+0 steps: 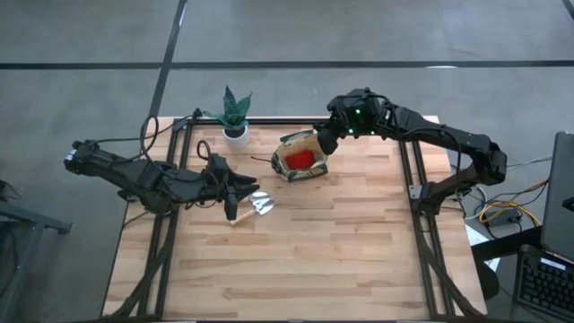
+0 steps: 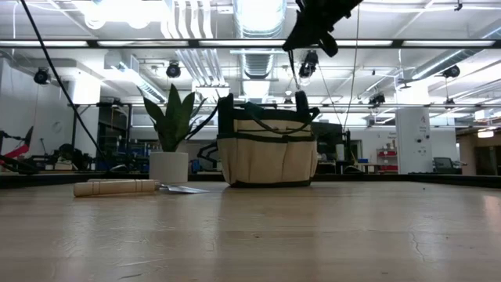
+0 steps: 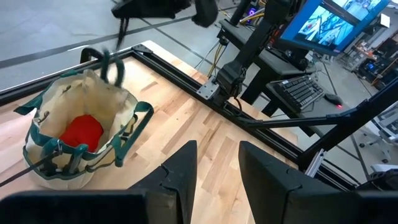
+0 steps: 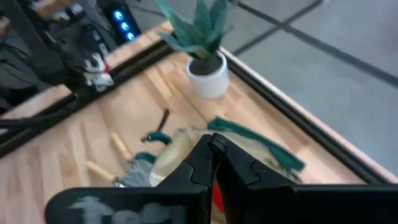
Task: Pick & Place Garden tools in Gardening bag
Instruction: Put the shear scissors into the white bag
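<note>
Right gripper pressed together, holding thin dark bag strap, over far rim of tan fabric gardening bag with dark green trim | red soft item inside bag | silver-headed wooden-handled trowel on table left of bag, under left gripper, fingers spread | risk: descending right fingers snagging green handles, tipping bag.

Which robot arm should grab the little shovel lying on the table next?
Probably the left one. The left gripper hovers open right beside the trowel, while the right gripper is shut up by the gardening bag, farther from it.
</note>
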